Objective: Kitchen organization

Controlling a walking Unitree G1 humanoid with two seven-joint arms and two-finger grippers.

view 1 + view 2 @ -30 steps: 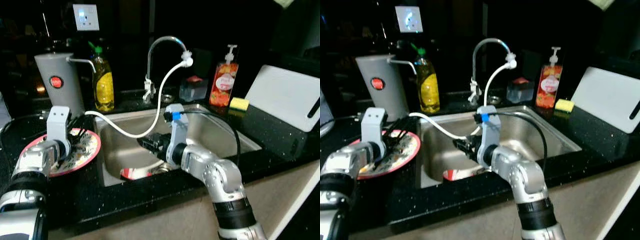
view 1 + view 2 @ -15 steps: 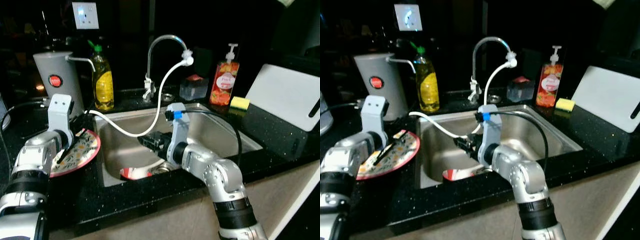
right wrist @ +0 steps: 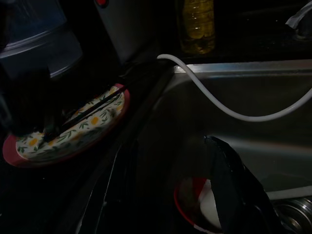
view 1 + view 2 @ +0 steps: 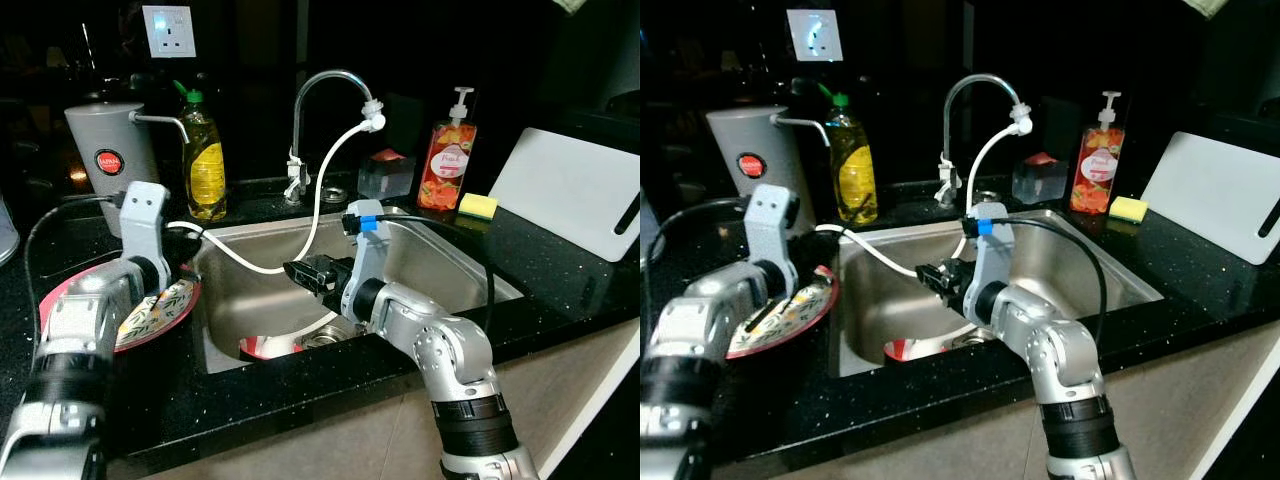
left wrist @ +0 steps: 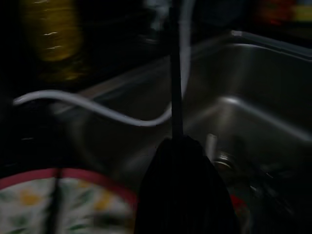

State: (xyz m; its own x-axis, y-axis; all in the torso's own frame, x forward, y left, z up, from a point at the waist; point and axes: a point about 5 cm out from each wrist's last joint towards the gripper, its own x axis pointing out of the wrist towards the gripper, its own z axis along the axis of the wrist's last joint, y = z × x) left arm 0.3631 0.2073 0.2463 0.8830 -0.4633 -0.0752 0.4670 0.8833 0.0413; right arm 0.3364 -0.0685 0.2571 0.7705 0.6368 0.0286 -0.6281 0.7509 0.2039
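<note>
Since a second ago the left gripper (image 4: 178,262) has lifted a black chopstick from the floral plate (image 4: 150,312), left of centre, clamped by one end, while the right gripper (image 4: 300,272) hovers over the sink, fingers spread wide, above a red bowl (image 4: 262,347) not yet dealt with.

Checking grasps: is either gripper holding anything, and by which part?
The left gripper appears to pinch a black chopstick by one end; the right gripper is open and empty over the sink.
</note>
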